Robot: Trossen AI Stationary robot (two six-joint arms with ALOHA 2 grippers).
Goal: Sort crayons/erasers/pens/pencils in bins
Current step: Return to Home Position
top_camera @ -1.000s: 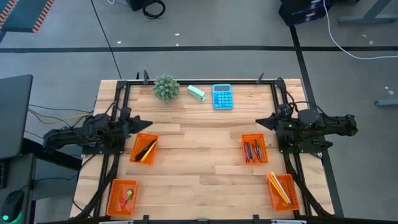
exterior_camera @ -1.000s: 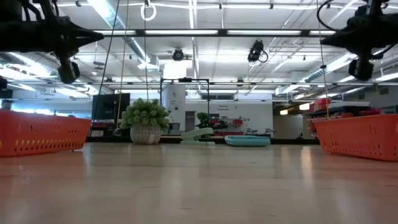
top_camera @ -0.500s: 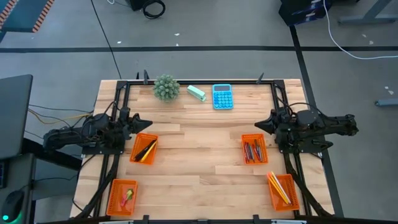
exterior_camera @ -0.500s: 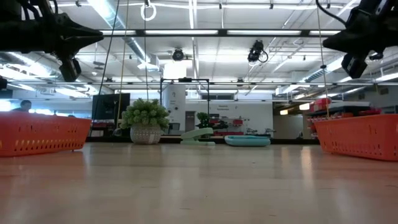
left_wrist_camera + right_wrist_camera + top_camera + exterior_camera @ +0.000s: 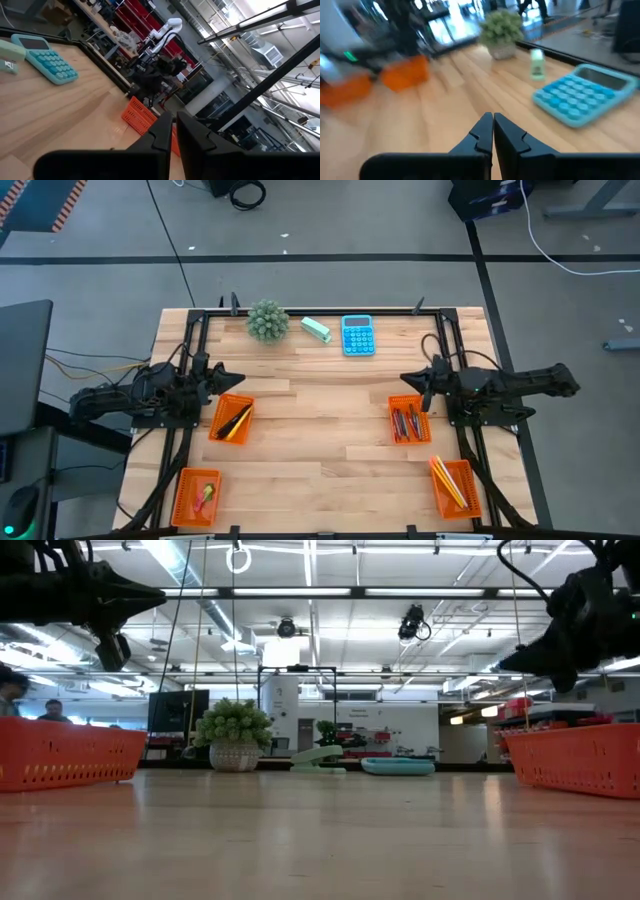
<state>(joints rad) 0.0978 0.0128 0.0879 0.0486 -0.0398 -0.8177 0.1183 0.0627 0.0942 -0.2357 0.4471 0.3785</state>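
Note:
Four orange bins stand on the wooden table. The far-left bin holds black pens. In the near-left bin lie small erasers. Reddish crayons fill the far-right bin, and yellow pencils lie in the near-right bin. My left gripper hangs shut and empty at the left edge, above the pens' bin. My right gripper is shut and empty, just beyond the far end of the crayons' bin; its fingertips meet.
Along the far edge stand a small potted plant, a mint-green block and a blue calculator. Bare wood lies between the left and right bins. Black frame rails run along both sides of the table.
My right gripper has sunk and reached a little toward the table's middle, rolling about its own axis as it went. It stays shut and empty. The bins and their contents have not moved.

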